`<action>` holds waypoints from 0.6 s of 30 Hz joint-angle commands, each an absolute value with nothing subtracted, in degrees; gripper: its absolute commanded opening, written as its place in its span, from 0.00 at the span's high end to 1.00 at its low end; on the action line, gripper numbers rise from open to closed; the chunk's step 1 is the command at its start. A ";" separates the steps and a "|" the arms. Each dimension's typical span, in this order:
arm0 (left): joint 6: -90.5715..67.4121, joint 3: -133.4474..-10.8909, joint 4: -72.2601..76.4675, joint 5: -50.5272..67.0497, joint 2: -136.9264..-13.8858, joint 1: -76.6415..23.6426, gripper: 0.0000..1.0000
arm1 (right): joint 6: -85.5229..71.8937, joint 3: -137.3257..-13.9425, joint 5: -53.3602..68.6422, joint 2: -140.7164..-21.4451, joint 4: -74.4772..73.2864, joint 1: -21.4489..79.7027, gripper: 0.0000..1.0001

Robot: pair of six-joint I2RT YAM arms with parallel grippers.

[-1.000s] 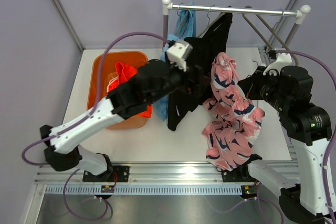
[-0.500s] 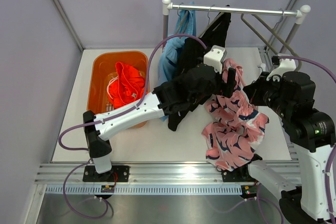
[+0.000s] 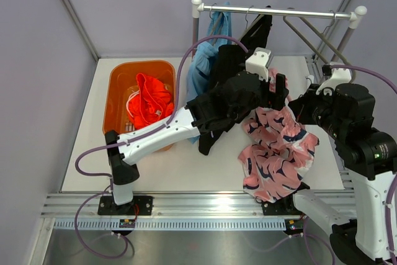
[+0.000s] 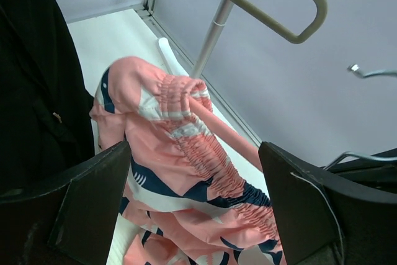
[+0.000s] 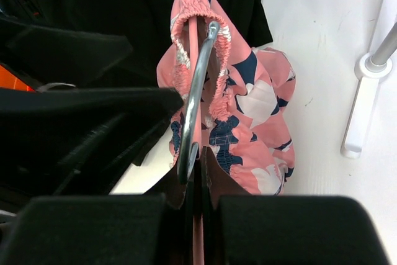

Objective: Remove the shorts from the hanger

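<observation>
The pink shorts [image 3: 277,148] with a navy-and-white pattern hang on a pink hanger [image 5: 191,43] with a metal hook [image 5: 197,85]. My right gripper [image 5: 200,161] is shut on that hanger just below the hook, holding it above the table at the right [image 3: 299,107]. My left gripper [image 4: 195,148] is open, and the gathered waistband [image 4: 197,138] lies between its fingers [image 4: 93,197]; touching or not, I cannot tell. Black shorts [image 3: 224,69] and light blue shorts [image 3: 203,69] hang from the rail [image 3: 279,12]. Orange shorts [image 3: 151,98] lie in the bin.
The orange bin [image 3: 118,82] stands at the table's left. Empty hangers [image 3: 310,34] hang at the rail's right end. The rack's white foot and post [image 5: 371,66] stand right of the shorts. The left arm [image 3: 161,133] stretches across the table's middle.
My left arm has swung right, from in front of the black shorts to the pink shorts, so its open jaws now straddle the waistband. The right arm has barely moved with the hanger.
</observation>
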State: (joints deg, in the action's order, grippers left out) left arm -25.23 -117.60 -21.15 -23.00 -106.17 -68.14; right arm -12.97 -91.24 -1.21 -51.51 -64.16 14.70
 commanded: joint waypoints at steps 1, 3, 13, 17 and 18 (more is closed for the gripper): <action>-26.45 -120.06 -20.39 -24.34 -107.31 -68.64 0.13 | -11.52 -95.09 -2.64 -52.21 -63.28 15.03 1.00; -26.54 -120.06 -21.09 -24.70 -107.49 -68.73 0.13 | -11.25 -95.89 -3.33 -52.73 -63.46 15.12 1.00; -26.46 -117.42 -20.48 -24.35 -107.22 -68.82 0.23 | -11.16 -97.73 -3.17 -54.05 -63.28 15.12 1.00; -26.54 -118.30 -19.95 -22.24 -107.40 -68.91 0.23 | -10.72 -97.91 -3.34 -54.84 -63.72 15.03 1.00; -26.54 -119.26 -20.04 -21.80 -107.49 -68.82 0.23 | -10.64 -97.91 -3.34 -54.84 -63.72 15.12 1.00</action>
